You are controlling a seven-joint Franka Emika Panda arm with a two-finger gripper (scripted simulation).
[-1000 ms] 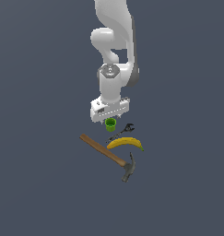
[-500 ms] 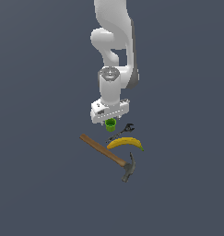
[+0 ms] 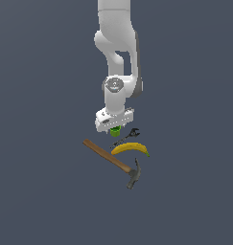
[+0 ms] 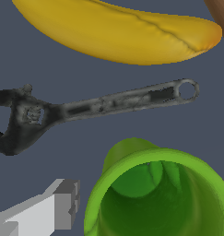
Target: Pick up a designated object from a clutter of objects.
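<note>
The hand has dropped lower over the green cup, beside the wrench and banana; fingers apart astride its rim, grasp likely imminent

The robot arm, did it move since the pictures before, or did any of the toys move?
The arm came down a little, so its gripper now sits lower over the green cup and hides more of it. One finger is beside the cup's rim, but nothing is grabbed yet. The banana, the wrench and the hammer stayed where they were.
</note>
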